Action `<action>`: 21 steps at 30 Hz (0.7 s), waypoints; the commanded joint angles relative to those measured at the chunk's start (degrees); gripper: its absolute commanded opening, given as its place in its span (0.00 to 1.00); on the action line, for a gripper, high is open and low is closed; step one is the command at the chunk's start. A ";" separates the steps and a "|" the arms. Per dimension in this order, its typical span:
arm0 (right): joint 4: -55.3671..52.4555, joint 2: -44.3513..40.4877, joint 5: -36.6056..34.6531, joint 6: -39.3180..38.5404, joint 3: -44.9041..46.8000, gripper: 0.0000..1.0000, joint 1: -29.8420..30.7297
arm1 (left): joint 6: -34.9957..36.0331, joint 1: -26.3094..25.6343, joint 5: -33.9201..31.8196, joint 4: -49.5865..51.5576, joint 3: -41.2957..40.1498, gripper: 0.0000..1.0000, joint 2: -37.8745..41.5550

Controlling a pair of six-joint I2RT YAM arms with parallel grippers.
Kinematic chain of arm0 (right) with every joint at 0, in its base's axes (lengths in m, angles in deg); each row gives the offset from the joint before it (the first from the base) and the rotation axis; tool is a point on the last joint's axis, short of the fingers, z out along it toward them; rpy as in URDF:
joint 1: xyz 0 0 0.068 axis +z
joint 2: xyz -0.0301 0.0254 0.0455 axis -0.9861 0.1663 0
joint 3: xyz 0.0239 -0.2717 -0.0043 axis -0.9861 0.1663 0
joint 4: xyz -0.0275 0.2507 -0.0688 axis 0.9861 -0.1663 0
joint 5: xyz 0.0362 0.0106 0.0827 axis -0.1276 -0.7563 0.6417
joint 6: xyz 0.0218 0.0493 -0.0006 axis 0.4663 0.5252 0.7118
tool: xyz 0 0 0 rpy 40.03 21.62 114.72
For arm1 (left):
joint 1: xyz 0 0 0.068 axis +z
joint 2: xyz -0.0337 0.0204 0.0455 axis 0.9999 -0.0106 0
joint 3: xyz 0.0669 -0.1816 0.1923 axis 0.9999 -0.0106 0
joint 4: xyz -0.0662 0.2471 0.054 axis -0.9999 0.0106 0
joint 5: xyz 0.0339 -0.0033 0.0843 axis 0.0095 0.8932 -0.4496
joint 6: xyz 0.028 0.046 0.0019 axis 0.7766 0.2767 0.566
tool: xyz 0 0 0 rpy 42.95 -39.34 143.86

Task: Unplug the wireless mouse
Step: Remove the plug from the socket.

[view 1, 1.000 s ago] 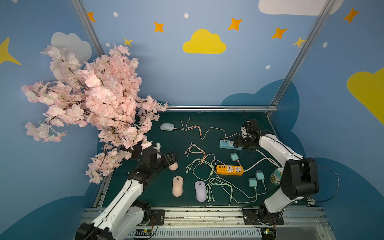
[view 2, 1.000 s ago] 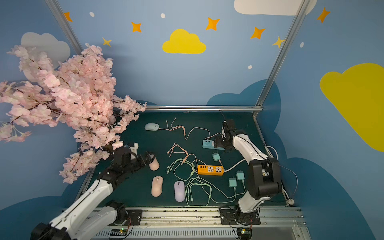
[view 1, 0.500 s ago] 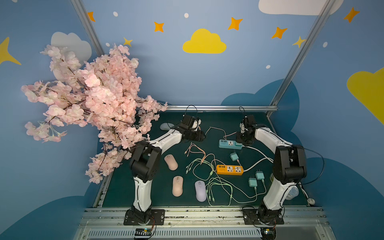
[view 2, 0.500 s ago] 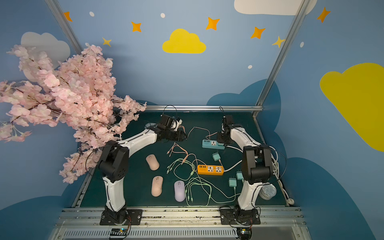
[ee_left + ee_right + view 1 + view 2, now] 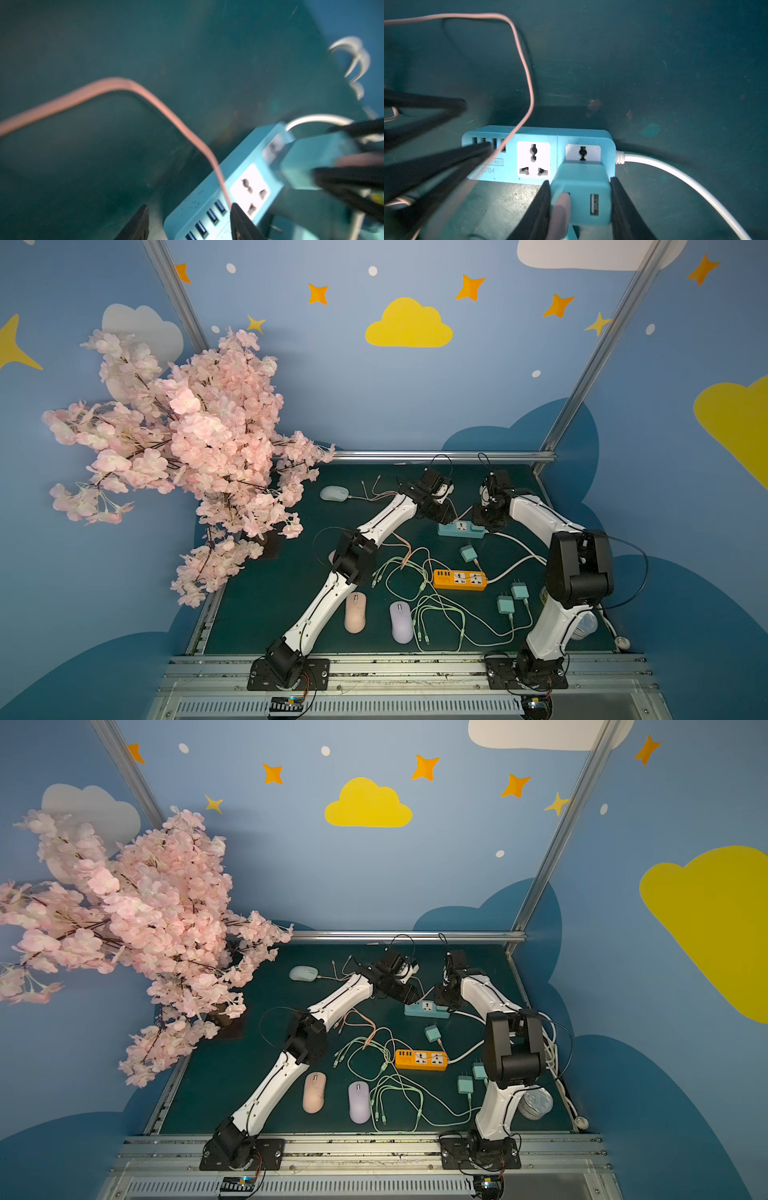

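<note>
**wireless mouse [image 5: 334, 493] wired to a charger, right arm on the plug**

nearest the arms' bases, a pink mouse [image 5: 355, 612] and a lilac mouse [image 5: 401, 621] lie side by side on the green mat [image 5: 266, 605]. an orange power strip [image 5: 459, 580] sits just beyond them. none of that is the job.

further in sits the teal power strip [image 5: 591, 135], and both arms meet over it. the right gripper [image 5: 579, 181] is pinching the teal charger [image 5: 581, 197] that stands in the strip's end socket, one finger flat on each side. the left gripper [image 5: 189, 206] has its fingers spread. one lies across the strip's face by the usb ports and the other hangs off the edge, so i read it as steadying, not grasping.

a pink cable [image 5: 116, 83] leaves the charger's usb port and appears to run to the far left of the mat. there the wireless mouse, pale blue, rests well apart from both arms.

the step in hand looks like the pull itself. the right arm needs to draw the charger straight out of the socket while the left bears down. otherwise the light strip will likely lift with it.
</note>
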 commanded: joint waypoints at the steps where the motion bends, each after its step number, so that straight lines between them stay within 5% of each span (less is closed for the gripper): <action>1: 0.37 -1.38 0.45 0.41 -0.90 0.24 -0.47 | 3.95 0.05 -6.46 7.67 -3.03 0.62 -0.74; 6: 0.10 -3.37 0.05 1.24 -4.17 0.20 -0.67 | 7.01 -1.55 -13.35 8.15 -6.59 0.63 -0.02; 17: 0.25 -3.34 -3.03 1.11 -11.29 0.18 -1.41 | 6.47 -2.07 -13.52 7.65 -6.38 0.63 -0.03; 21: -0.67 4.47 -0.44 1.28 -16.49 0.37 -3.76 | 2.34 -1.27 -10.94 10.62 -4.94 0.68 4.23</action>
